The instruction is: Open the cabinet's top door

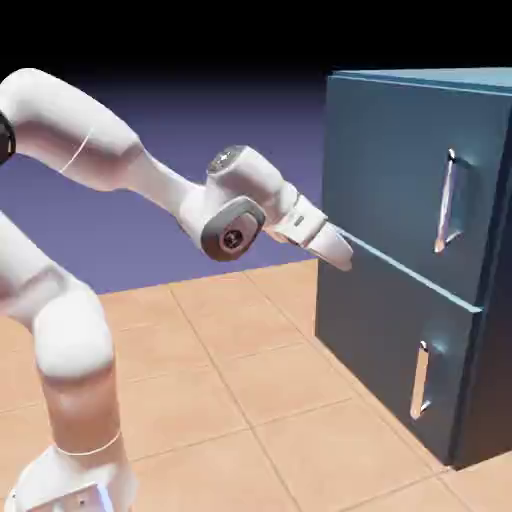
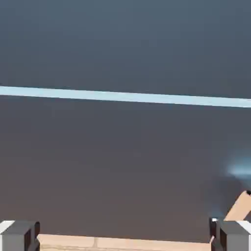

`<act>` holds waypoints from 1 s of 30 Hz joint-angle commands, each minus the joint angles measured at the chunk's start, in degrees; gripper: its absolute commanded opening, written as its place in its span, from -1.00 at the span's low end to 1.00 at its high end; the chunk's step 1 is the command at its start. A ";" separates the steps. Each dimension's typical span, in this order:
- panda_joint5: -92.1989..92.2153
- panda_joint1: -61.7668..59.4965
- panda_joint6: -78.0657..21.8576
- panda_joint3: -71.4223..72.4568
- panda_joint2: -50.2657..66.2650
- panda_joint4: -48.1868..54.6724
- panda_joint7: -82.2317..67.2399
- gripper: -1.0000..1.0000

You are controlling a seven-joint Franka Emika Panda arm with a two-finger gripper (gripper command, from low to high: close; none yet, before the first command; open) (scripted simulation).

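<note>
Two flat, smooth teal doors fill my view; my end effector [image 1: 340,255] gapes wide, empty, at nine o'clock of the top door [image 1: 400,170] and its long silver bar handle [image 1: 447,200].

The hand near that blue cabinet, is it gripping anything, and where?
Nothing. The hand is open and empty, its fingers apart, close to the cabinet front but away from the top door's handle.

Tan tiled floor [image 1: 250,390], blue-violet backdrop [image 1: 230,100]
</note>
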 commanded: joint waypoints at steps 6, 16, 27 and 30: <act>-14.95 5.29 -0.46 -6.06 -2.15 3.00 -5.60 0.00; -39.87 14.10 -1.24 -16.16 -5.72 7.99 -14.94 0.00; -67.28 23.79 -2.09 -27.26 -9.66 13.48 -25.20 0.00; -74.76 26.43 -2.32 -30.29 -10.73 14.97 -28.00 0.00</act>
